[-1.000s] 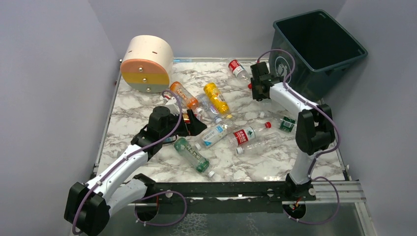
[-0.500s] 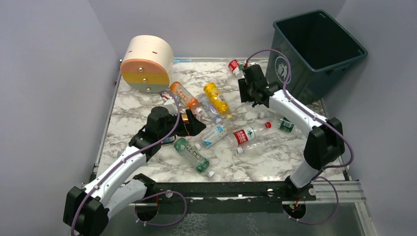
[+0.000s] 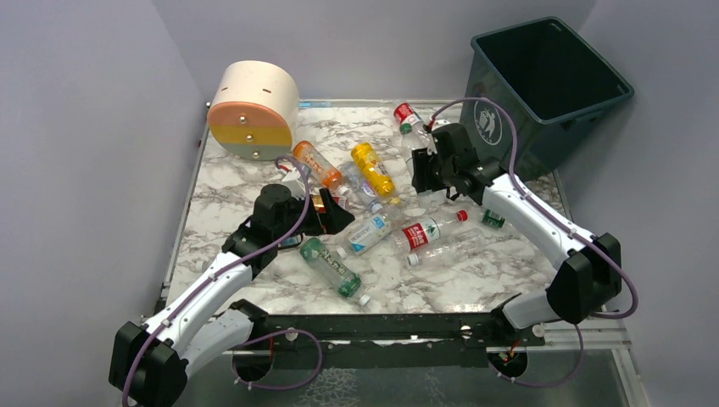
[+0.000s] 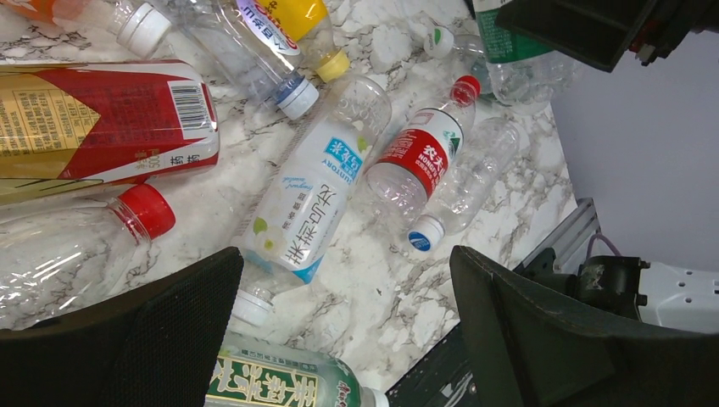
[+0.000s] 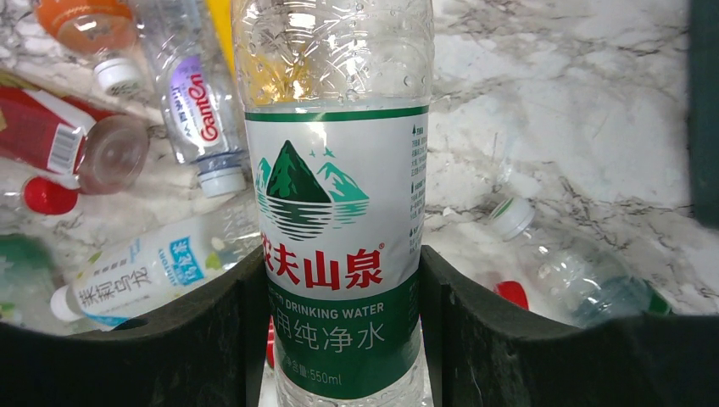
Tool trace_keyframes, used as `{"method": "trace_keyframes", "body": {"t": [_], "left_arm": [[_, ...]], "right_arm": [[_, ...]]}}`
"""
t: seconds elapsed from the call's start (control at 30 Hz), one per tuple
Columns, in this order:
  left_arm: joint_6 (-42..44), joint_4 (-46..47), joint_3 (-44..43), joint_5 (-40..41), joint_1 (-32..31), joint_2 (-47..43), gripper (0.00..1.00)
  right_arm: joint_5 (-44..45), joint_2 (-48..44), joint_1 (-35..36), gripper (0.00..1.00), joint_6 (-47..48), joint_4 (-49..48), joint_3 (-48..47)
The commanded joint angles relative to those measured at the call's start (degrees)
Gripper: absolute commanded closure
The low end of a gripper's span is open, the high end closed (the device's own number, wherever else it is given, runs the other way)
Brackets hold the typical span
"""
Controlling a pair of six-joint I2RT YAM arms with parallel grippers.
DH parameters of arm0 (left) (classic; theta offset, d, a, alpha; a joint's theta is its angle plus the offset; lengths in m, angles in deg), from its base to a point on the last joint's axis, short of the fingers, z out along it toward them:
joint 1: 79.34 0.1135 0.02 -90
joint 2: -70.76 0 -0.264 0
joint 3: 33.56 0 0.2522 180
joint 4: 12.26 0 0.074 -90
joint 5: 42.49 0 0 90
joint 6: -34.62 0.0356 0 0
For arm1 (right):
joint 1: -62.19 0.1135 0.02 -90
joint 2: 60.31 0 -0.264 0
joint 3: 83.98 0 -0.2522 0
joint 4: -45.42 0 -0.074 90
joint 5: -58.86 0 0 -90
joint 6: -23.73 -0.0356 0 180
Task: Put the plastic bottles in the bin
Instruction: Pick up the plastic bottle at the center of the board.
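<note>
The right pincer (image 5: 339, 284) is clamping a clear green-labelled bottle (image 5: 337, 195). The bin (image 3: 536, 136) is standing at its two o'clock, showing nothing inside. The left pincer (image 4: 348, 309) is gaping wide over loose bottles (image 4: 309, 208) littering the table (image 3: 509, 271). By this evidence, nearly everything is awaiting transfer.

The green-labelled bottle (image 5: 337, 254) reads 农夫山泉, DRINKING WATER, 用纯净水 and 550ml. At its ten o'clock, a clear bottle (image 5: 197, 110) says Ganten. In the left wrist view a white-labelled bottle (image 4: 309, 203) carries SUNTORY. At its two o'clock, a red-labelled bottle (image 4: 420, 153) shows 农夫.
</note>
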Motion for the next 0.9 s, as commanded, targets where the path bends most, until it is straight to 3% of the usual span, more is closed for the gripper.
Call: {"method": "trace_keyframes", "body": {"t": [0.0,0.5,0.87], "left_arm": [[-1.0,1.2,0.2,1.2,-0.1,-0.1,0.01],[-2.4,7.4,2.7,-4.8,-0.1,1.5,0.01],[-3.5,10.2,2.9,-6.2,-0.4,4.0,0.01]], "right_arm": [[-5.2,-2.3,0.3,0.42,-1.2,-0.7,2.0],[-10.2,-3.8,0.4,0.42,-1.8,-2.5,5.1],[-11.8,-6.0,0.4,0.41,-1.6,-0.6,1.6]]}}
